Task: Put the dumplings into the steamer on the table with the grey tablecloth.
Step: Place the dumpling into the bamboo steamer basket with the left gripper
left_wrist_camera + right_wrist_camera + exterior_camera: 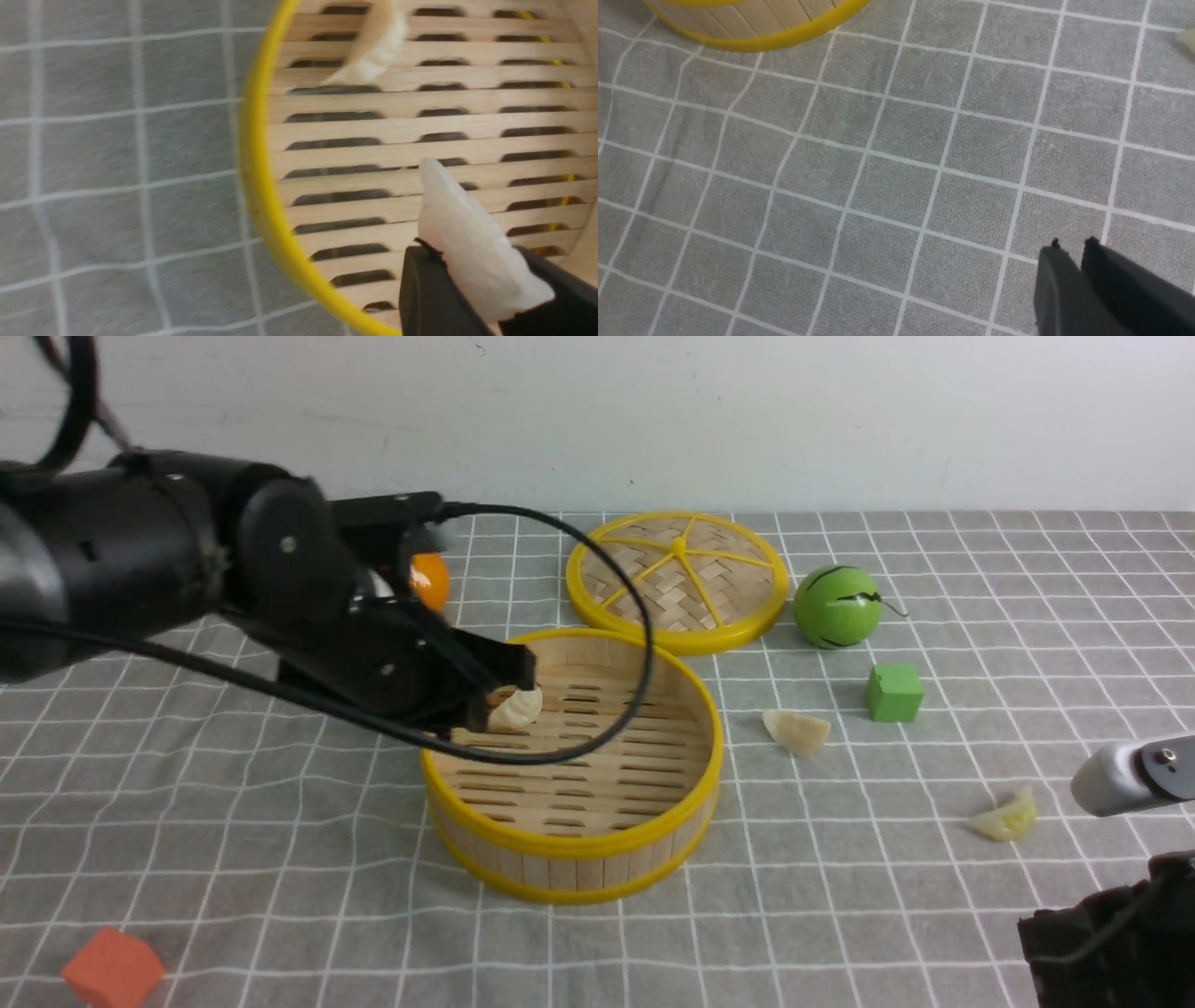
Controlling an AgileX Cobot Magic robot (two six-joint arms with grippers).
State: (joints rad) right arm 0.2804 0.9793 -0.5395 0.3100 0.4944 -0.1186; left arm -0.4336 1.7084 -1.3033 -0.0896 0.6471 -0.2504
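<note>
Left gripper [476,266] clamps whitish pleated dumpling [467,238] over steamer [261,186].
Second dumpling [373,51], blurred, shows beyond it over the slats; right gripper [1073,242] nearly closed.

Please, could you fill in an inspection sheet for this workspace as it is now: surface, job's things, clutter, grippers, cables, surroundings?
Surface: grey tablecloth, white grid, slightly wrinkled.
Job's things: steamer upright and open; white dumpling held over its floor; a second, blurred dumpling also shows over the floor; cream dumpling and yellow-green dumpling on the cloth to the steamer's right.
Clutter: lid, green ball, green cube, orange cube, orange ball partly hidden.
Grippers: left gripper shut on the white dumpling; right gripper shut, empty, above bare cloth.
Cables: black cable loops over the steamer.
Surroundings: plain white wall; nothing else seen.
</note>
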